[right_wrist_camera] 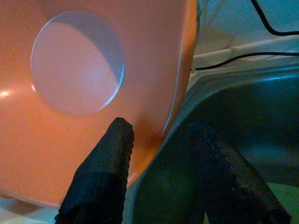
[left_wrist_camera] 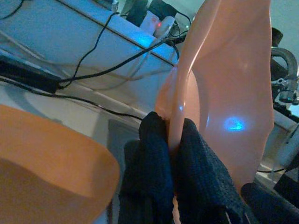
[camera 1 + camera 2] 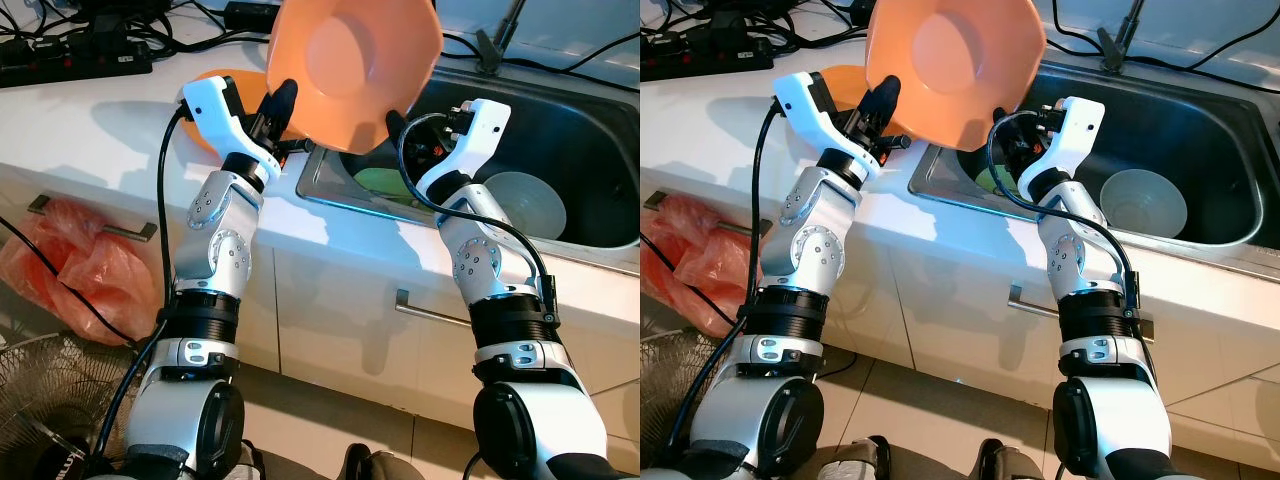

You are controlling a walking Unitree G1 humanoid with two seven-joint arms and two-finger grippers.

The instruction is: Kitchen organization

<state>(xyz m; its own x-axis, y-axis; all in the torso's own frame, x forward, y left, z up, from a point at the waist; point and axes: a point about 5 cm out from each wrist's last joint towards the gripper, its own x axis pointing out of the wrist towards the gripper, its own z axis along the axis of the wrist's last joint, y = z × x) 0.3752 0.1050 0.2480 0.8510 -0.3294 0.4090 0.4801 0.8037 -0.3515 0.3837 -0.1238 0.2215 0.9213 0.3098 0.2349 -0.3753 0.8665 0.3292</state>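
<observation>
A large orange bowl (image 3: 355, 60) is held up on edge above the left end of the sink, its inside facing me. My left gripper (image 3: 283, 95) is shut on the bowl's lower left rim; in the left wrist view the two fingers (image 2: 159, 154) pinch the thin rim. My right gripper (image 3: 395, 120) is open at the bowl's lower right rim. In the right wrist view one finger (image 1: 103, 172) lies over the bowl's inside (image 1: 74, 70) and the other over the sink, with the rim between them. A second orange bowl (image 3: 215, 80) rests on the counter behind my left gripper.
The steel sink (image 3: 600, 130) holds a white bowl (image 3: 525, 205) and a green item (image 3: 385, 183). A tap (image 3: 500, 40) stands behind it. Cables and a power strip (image 3: 75, 60) lie on the white counter. A red plastic bag (image 3: 70, 260) and a fan (image 3: 40, 400) are at the lower left.
</observation>
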